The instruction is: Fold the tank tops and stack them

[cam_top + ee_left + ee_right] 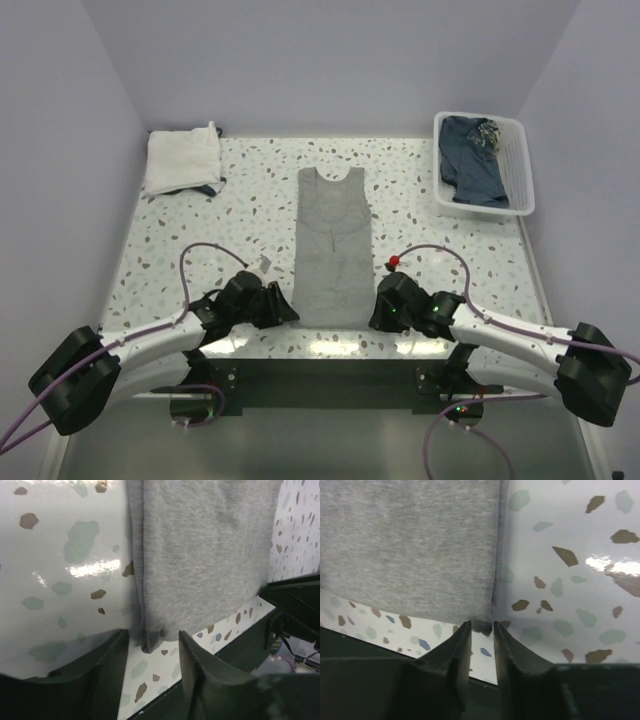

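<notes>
Left claw, right claw parted at grey tank top near hem corners, by table edge.

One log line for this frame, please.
cloth: grey tank top flat, centre | left gripper: open at its near-left corner | right gripper: open at near-right corner | white top: folded, far left

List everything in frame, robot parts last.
grey tank top: 1, grey, table centre, flat, neck at far end
white tank top: 1, white, folded, far-left corner
basket: 1, white slatted, far-right corner
dark blue cloth: 1, inside the basket
small red item: 1, red, right of the grey top; too small to identify
table: 1, white, speckled
left gripper: 1, black, jaws open at the grey top's near-left corner
right gripper: 1, black, jaws slightly apart at its near-right corner
</notes>
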{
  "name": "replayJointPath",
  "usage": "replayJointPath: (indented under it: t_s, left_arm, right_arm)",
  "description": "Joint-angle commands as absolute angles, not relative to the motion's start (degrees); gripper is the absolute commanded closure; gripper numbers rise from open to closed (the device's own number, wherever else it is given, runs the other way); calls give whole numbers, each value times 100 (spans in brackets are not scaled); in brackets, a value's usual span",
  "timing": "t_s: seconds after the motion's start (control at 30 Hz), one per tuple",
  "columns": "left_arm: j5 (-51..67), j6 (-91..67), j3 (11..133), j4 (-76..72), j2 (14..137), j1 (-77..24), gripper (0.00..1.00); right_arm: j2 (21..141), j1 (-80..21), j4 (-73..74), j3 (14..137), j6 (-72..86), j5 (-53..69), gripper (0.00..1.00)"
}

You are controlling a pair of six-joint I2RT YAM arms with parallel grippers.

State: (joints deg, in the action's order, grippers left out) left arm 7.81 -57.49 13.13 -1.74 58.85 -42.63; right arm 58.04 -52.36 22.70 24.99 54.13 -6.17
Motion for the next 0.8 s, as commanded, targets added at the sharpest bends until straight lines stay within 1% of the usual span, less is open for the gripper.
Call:
replayJointPath:
  t_s: [0.0,0.07,0.1,0.2,0.27,0.33,0.4,0.43,0.5,0.57,0.6,0.63,0.67,0.77]
  left_arm:
    - [704,-5494,1422,1236,5740,-4316,47]
    - [563,-5162,2000,1642,5600,-4315,42]
    - [319,-5046,2221,2044,5555,-4324,41]
    - [-156,-4563,3048,2398,5563,-4202,41]
    - [-202,-4132,3488,2216,5826,-3974,42]
    - [279,-3764,3795,1848,6290,-3456,47]
    - [535,-3639,4068,1697,6634,-3070,50]
    - [632,-3560,4261,1644,6775,-3033,50]
    - [834,-3507,4298,1556,6917,-3032,51]
    - [1001,-3568,4000,1459,6821,-3032,49]
    - [1089,-3594,3877,1476,6794,-3032,45]
    - [1159,-3699,3580,1459,6716,-3032,43]
    - [1230,-3770,3421,1372,6680,-3032,42]
    - [1187,-3850,3024,1161,6496,-3032,38]
  right_arm:
    - [5608,-5265,2934,2679,5581,-1142,69]
    - [5572,-5256,3180,2882,5467,-1282,59]
    - [5581,-5265,3260,3092,5380,-1414,57]
    - [5739,-5238,3445,3566,5195,-1887,56]
    - [5905,-5098,3358,3770,4923,-1960,56]
    - [6213,-4705,3200,3998,4625,-1742,56]
    - [6467,-4440,2945,4182,4466,-1434,59]
    - [6521,-4395,2918,4236,4360,-1328,59]
    - [6565,-4395,2935,4315,4220,-1222,60]
    - [6487,-4394,3006,4220,4245,-995,60]
    - [6408,-4395,2988,3993,4332,-897,60]
    - [6233,-4447,2962,3851,4403,-809,59]
    - [6153,-4482,2884,3728,4473,-739,58]
    - [6021,-4535,2865,3411,4658,-861,57]
